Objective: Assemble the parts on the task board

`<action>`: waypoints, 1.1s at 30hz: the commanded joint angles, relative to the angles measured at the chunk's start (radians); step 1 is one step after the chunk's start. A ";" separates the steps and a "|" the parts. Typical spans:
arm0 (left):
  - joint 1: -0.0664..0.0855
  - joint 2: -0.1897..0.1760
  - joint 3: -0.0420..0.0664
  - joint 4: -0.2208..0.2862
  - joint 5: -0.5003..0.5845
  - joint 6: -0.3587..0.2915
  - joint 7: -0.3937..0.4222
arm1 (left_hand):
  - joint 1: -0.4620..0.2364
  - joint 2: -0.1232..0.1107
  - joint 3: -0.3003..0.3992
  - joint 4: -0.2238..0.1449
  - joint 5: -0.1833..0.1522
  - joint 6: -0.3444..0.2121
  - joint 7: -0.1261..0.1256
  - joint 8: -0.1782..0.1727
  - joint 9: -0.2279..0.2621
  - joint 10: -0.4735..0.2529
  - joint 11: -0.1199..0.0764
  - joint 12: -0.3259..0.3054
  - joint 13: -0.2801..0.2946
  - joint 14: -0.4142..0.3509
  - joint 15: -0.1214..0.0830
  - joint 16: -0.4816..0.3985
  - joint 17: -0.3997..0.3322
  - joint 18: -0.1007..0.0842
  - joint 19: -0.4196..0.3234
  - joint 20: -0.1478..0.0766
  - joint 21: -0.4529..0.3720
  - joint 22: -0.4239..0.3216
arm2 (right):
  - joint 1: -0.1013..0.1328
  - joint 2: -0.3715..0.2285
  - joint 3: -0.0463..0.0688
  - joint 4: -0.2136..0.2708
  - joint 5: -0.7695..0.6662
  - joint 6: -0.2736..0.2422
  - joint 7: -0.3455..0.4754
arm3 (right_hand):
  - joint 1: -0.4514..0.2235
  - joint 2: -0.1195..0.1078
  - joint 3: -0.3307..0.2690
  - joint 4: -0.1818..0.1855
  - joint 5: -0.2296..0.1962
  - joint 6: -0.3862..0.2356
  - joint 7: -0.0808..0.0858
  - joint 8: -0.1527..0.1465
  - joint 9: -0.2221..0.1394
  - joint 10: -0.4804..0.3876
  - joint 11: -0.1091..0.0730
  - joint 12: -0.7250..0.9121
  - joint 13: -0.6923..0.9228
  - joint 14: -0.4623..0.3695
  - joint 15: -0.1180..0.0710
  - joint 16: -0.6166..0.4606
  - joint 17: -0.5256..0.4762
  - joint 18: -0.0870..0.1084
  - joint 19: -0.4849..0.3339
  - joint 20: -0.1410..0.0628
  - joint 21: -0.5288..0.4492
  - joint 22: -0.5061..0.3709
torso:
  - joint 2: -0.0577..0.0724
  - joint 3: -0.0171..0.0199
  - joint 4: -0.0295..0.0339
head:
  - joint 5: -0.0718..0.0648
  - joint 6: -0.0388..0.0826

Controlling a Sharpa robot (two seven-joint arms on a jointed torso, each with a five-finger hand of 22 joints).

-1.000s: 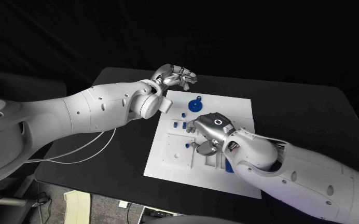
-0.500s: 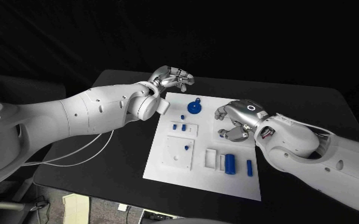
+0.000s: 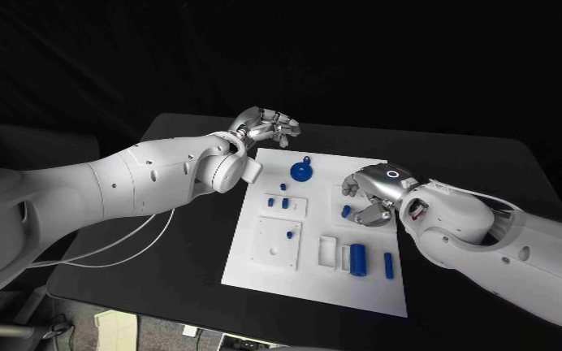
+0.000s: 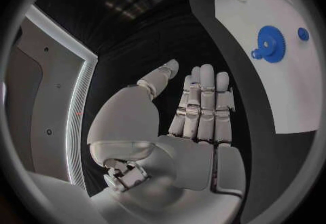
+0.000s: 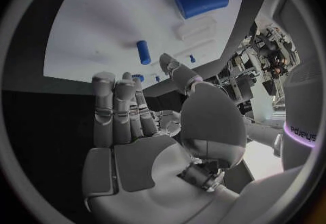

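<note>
1. My right hand (image 3: 373, 197) hovers over the right side of the task board (image 3: 267, 263), right of frame centre; its fingers are apart and hold nothing.
2. My left hand (image 3: 267, 126) hangs off the board's upper-left corner, fingers loosely curled and empty.
3. The blue gear (image 3: 302, 171) lies near the board's top; a small blue peg (image 3: 347, 211) sits just beside my right fingers.
4. Risk: coming down off-centre, I could knock that peg rolling off the board.
</note>
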 commanded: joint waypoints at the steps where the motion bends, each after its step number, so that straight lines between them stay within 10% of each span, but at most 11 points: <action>1: 0.002 0.002 0.001 0.000 0.005 0.008 0.011 | 0.001 0.004 -0.004 -0.003 0.002 -0.006 0.001 0.002 -0.002 -0.008 -0.001 0.002 -0.001 0.001 0.006 -0.006 0.001 0.013 0.002 0.000 -0.005 0.002 | -0.001 0.010 -0.005 -0.013 -0.008 0.035 0.011 | 0.021 0.001 0.011 0.009 -0.014 0.000 -0.003 0.002 -0.002 0.008 -0.005 0.004 -0.002 -0.001 -0.001 0.005 -0.001 0.118 -0.003 0.001 -0.004 0.002 | 0.001 -0.0011 0.0015 | 0.000 -0.001; 17: 0.002 0.002 0.001 0.001 0.005 0.010 0.011 | 0.001 0.005 -0.004 -0.002 0.002 -0.006 0.000 0.003 -0.002 -0.008 -0.001 0.002 -0.001 0.001 0.006 -0.006 0.002 0.013 0.002 0.000 -0.006 0.002 | -0.009 0.025 -0.012 -0.026 -0.018 0.057 0.022 | 0.111 0.043 0.170 0.078 -0.044 0.088 -0.001 0.060 0.018 0.128 -0.045 0.068 0.012 0.017 -0.039 0.014 -0.005 0.118 0.020 0.001 0.008 0.015 | 0.001 -0.0021 0.0011 | 0.001 -0.007; 33: 0.002 0.002 0.001 0.000 0.005 0.010 0.010 | 0.001 0.005 -0.004 -0.002 0.002 -0.006 0.000 0.003 -0.002 -0.008 -0.001 0.002 -0.002 0.001 0.006 -0.006 0.003 0.013 0.002 0.000 -0.006 0.003 | -0.014 0.044 -0.015 -0.038 -0.022 0.065 0.018 | 0.106 0.065 0.193 0.076 -0.044 0.125 -0.017 0.081 0.031 0.167 -0.062 0.091 0.031 0.020 -0.056 0.015 -0.004 0.118 0.022 -0.001 0.015 0.025 | 0.002 -0.0024 0.0019 | -0.001 -0.012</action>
